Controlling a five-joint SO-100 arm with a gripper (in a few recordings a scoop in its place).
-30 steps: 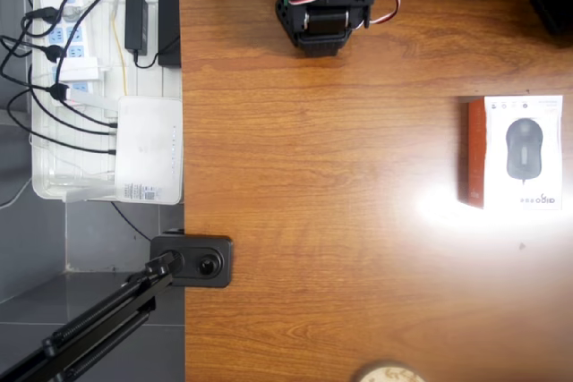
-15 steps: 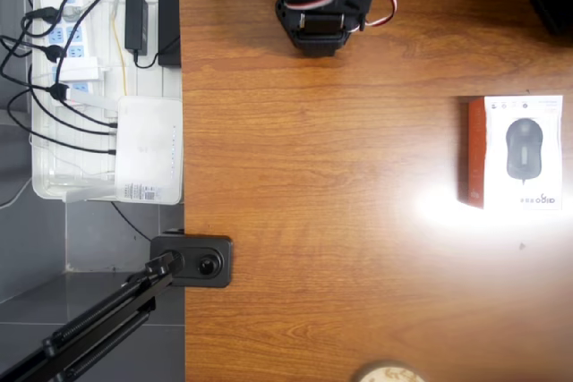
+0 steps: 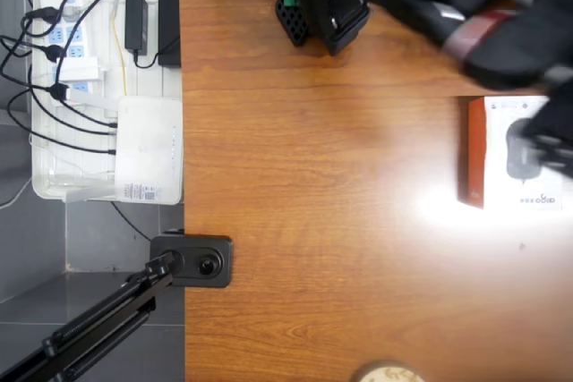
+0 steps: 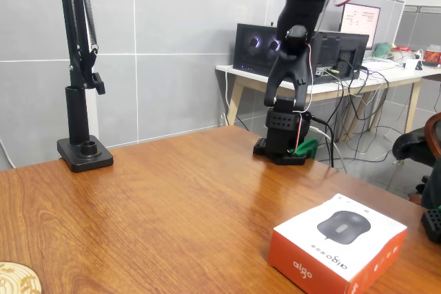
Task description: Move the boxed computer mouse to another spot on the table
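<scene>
The boxed computer mouse (image 3: 498, 178) lies flat at the right edge of the table (image 3: 313, 221). It is a white box with a dark mouse picture and a reddish-brown left side. In the fixed view the box (image 4: 337, 242) sits at the front right of the table (image 4: 172, 204). My black arm is a motion blur in the overhead view, reaching from its base (image 3: 313, 11) toward the right. A dark blur that looks like my gripper (image 3: 548, 145) hangs over the box's mouse picture; its jaws are too smeared to read. In the fixed view the arm rises from its base (image 4: 282, 146) and out past the top edge.
A white tray (image 3: 40, 190) with power strips, cables and a white router (image 3: 149, 149) sits off the table's left edge. A black stand's base (image 3: 192, 259) (image 4: 84, 153) is clamped at that edge. A round wooden disc (image 3: 387, 373) (image 4: 17, 279) lies at the front edge.
The arm has swung from folded over its base out to the right, over the box, and is blurred by motion. The box has not moved.
</scene>
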